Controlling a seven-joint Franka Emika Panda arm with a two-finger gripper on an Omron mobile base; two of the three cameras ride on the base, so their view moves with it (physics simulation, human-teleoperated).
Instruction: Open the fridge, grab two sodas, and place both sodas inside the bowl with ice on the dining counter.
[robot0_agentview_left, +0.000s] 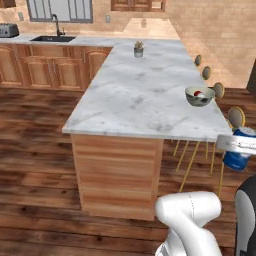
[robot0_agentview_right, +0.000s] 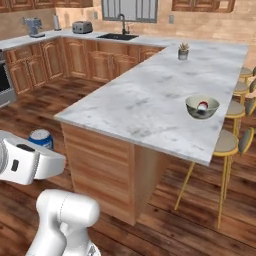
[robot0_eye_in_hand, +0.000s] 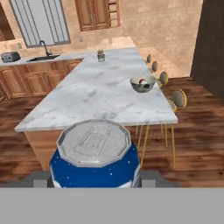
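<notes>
Blue soda can (robot0_eye_in_hand: 92, 154) sits upright, clamped in my pincer (robot0_eye_in_hand: 94, 178) short of the desk (robot0_agentview_left: 135, 95), and the bowl with ice (robot0_eye_in_hand: 142, 83), red can (robot0_eye_in_hand: 142, 81) already in it, lies ahead and rightward near the far stool-side edge.

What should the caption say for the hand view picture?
Gripper carrying a blue soda toward the bowl on the dining counter.

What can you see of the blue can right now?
The blue can is a short cylinder, dark blue with pale specks and a silver ribbed top. It stands upright between the gripper's fingers, clamped at its sides, held in the air short of the counter near end, touching nothing else.
</notes>
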